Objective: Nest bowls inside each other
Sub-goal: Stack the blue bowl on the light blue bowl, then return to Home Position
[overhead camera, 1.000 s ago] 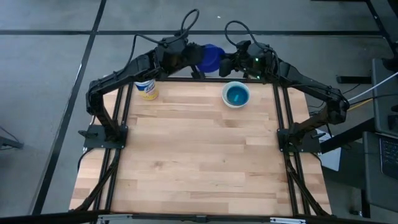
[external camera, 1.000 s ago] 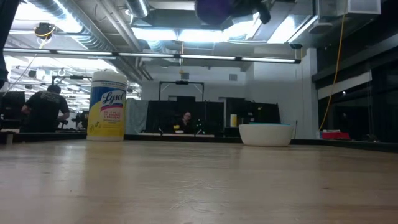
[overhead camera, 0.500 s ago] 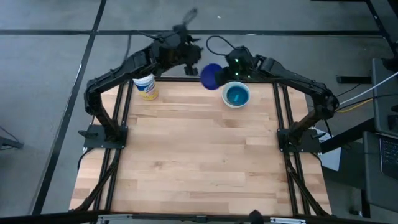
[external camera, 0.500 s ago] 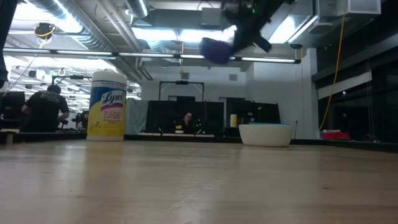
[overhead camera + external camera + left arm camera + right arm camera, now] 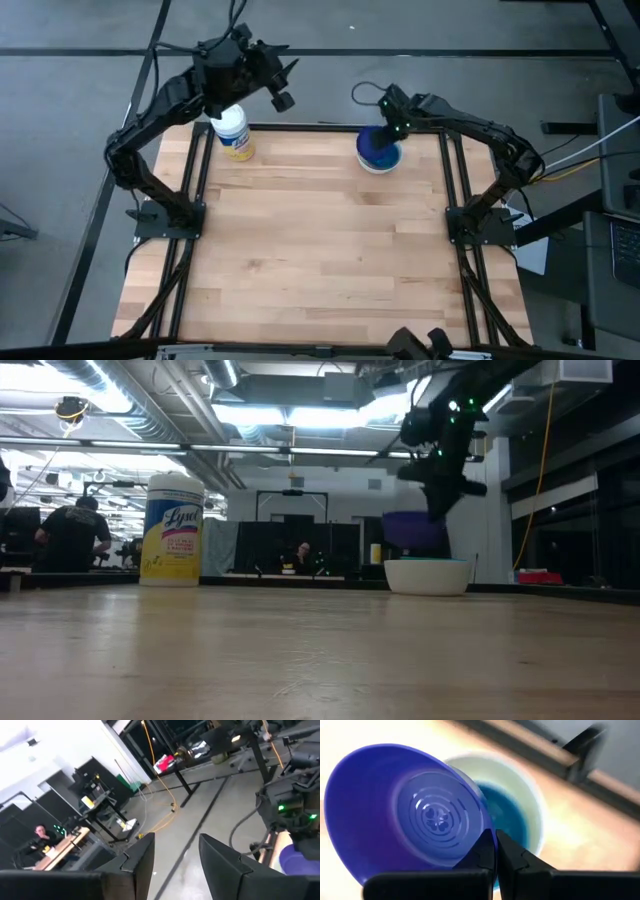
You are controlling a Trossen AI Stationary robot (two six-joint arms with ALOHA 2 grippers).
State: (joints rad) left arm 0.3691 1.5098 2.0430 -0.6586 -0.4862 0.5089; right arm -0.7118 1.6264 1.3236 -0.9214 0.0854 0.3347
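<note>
Pinched in the right tool (image 5: 494,851), dark blue bowl (image 5: 405,815) above white bowl (image 5: 522,795).

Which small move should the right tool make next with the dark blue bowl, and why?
Probably lower it a little more, then release. The right tool pinches the rim of the dark blue bowl, which hangs just above the white bowl with the teal bowl nested inside, so it is not yet seated.

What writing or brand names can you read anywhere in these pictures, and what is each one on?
"Lysol": in script on the yellow label of the white-lidded jar, seen from the low view.
The smaller print under that name is too small to read.
From the high view the same jar's label is too small to read.
The bowls, arms and table show no readable text.
</note>
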